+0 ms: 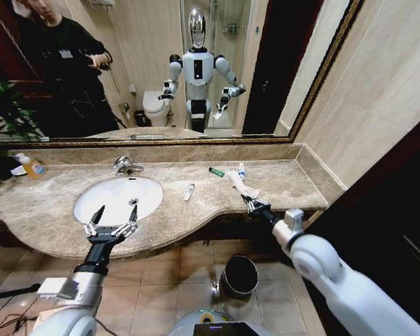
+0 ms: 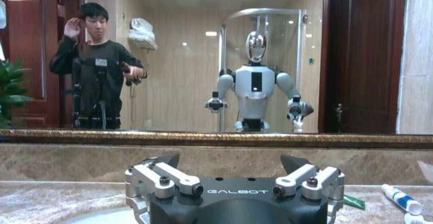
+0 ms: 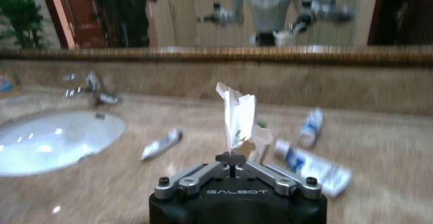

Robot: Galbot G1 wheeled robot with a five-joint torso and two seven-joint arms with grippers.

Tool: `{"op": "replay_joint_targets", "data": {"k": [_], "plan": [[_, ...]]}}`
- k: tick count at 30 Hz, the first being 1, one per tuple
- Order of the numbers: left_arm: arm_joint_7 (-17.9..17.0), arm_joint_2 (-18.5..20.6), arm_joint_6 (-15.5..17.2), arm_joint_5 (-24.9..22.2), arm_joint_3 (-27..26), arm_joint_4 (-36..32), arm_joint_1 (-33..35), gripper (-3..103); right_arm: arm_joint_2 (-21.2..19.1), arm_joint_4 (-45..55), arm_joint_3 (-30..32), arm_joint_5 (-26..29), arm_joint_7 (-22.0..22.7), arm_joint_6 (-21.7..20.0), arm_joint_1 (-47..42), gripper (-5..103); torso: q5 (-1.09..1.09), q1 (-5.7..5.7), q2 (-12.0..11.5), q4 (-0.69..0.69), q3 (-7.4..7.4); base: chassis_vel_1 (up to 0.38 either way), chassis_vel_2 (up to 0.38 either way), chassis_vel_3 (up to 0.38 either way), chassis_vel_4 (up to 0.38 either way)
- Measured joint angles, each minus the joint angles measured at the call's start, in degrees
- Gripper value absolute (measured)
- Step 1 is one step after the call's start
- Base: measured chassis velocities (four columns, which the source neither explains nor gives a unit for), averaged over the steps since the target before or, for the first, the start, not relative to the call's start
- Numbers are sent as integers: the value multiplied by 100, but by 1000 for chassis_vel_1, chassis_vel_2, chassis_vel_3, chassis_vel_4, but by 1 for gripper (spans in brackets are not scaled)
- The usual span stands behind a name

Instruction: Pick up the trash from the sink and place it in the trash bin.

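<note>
The right gripper [image 1: 250,201] sits over the front edge of the counter [image 1: 56,203], to the right of the sink [image 1: 119,198]. Its jaws are pinched tight together on the lower end of a crumpled white wrapper [image 3: 238,116], which stands up from the fingertips [image 3: 232,158] in the right wrist view. In the head view the same wrapper [image 1: 242,185] runs from the gripper back across the marble.

The left gripper [image 1: 112,222] hovers over the front rim of the sink with its jaws spread wide, holding nothing; its 2 fingers [image 1: 96,215] point toward the basin. In the left wrist view the left gripper [image 2: 233,171] shows the same wide gap, with the mirror [image 2: 216,57] ahead of it.

More trash lies on the counter: a white tube [image 1: 189,192] just right of the basin, a dark green tube [image 1: 216,172] farther back, and a small white bottle [image 1: 241,170] beside it. The right wrist view shows the tube [image 3: 161,144], the bottle [image 3: 310,127], and a flat white-and-blue tube [image 3: 313,166] near the gripper.

The bin [image 1: 239,276] stands on the floor tiles below the counter, between the 2 arms. A faucet [image 1: 124,166] rises behind the basin.
</note>
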Motion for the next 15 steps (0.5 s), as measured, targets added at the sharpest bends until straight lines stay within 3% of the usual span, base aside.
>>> {"op": "replay_joint_targets", "data": {"k": [5, 7, 8, 12, 15], "plan": [[0, 0, 0, 0, 0, 0, 0, 100, 204, 12, 68, -524, -169, 51, -647, 0, -1, 0, 0, 0, 0, 0, 0, 0, 0], [0, 0, 0, 0, 0, 0, 0, 100, 529, -129, 54, -958, -376, 124, -1056, 0, -2, 0, 0, -1, 0, 0, 0, 0, 0], [0, 0, 0, 0, 0, 0, 0, 100, 529, -129, 54, -958, -376, 124, -1056, 0, -2, 0, 0, -1, 0, 0, 0, 0, 0], [0, 0, 0, 0, 0, 0, 0, 100, 1208, -652, -129, -1441, -479, 294, -1415, 0, 1, 0, 0, -1, 0, 0, 0, 0, 0], [0, 0, 0, 0, 0, -1, 0, 100, 1411, -1104, -158, -1792, -629, 481, -1515, 0, 0, 0, 0, -1, 1, 0, 0, 0, 0]]}}
